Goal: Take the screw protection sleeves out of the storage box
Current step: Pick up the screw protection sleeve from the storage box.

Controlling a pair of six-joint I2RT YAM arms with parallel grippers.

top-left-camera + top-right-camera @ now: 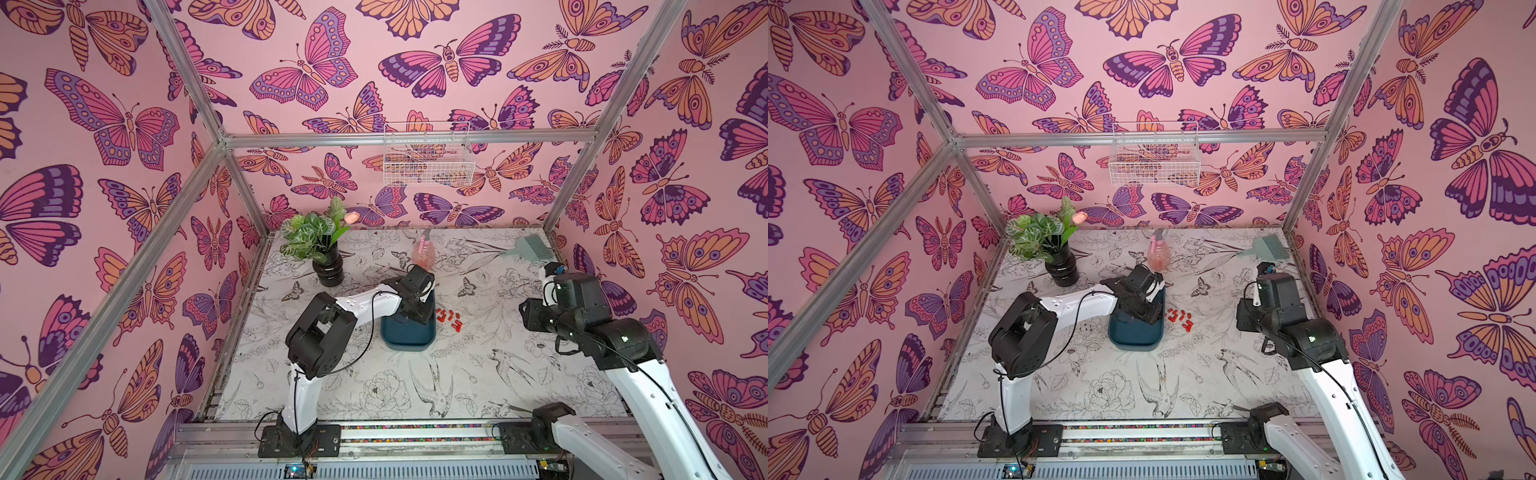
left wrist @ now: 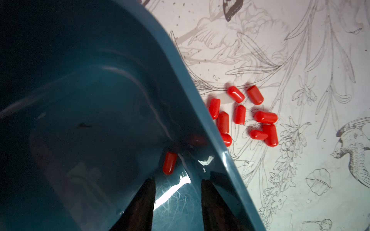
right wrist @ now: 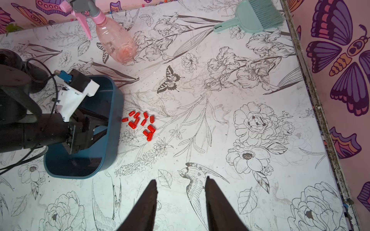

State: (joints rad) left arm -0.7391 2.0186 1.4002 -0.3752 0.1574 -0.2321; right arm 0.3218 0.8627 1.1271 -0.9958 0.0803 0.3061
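The teal storage box (image 1: 409, 334) (image 1: 1133, 336) sits mid-table. My left gripper (image 2: 178, 181) reaches down inside it, open, with only the box floor (image 2: 80, 100) between its dark fingers. One red screw protection sleeve (image 2: 169, 163) lies in the box at its wall, just beyond the fingertips. Several more sleeves (image 1: 449, 318) (image 1: 1179, 318) (image 2: 239, 114) (image 3: 149, 136) lie in a loose cluster on the table right beside the box. My right gripper (image 3: 180, 180) hovers open and empty over bare table, well to the right of the box (image 3: 109, 152).
A black vase with a plant (image 1: 328, 270), a pink spray bottle (image 1: 424, 253) and a mint hand brush (image 1: 528, 249) stand along the back of the table. A white wire basket (image 1: 428, 158) hangs on the rear wall. Frame rails edge the table.
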